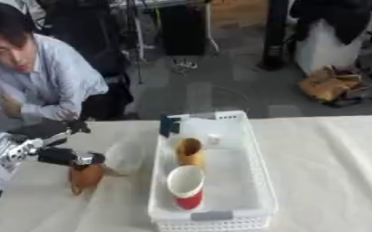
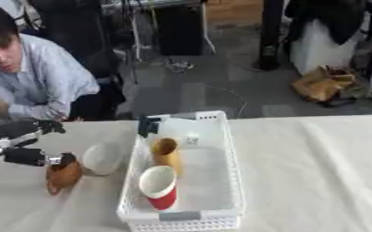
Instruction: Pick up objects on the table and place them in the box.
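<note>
My left hand (image 1: 61, 156) comes in from the left edge, black with silver joints. Its fingers are open at the top of a brown rounded object (image 1: 86, 177), which rests on the tablecloth left of the white basket (image 1: 261, 181). In the basket lie a red cup with a white inside (image 1: 187, 186), a tan cup-shaped thing (image 1: 189, 152), a dark blue object (image 1: 169, 125) at the back left corner and a small white piece (image 1: 214, 140). A pale rounded object (image 2: 102, 158) sits on the table between the brown object and the basket. My right hand is out of sight.
A white cloth covers the table (image 1: 332, 172), and its right half is bare. A person in a light shirt (image 1: 50, 77) leans in at the far left edge, touching none of the objects. Bags and stands are on the floor behind.
</note>
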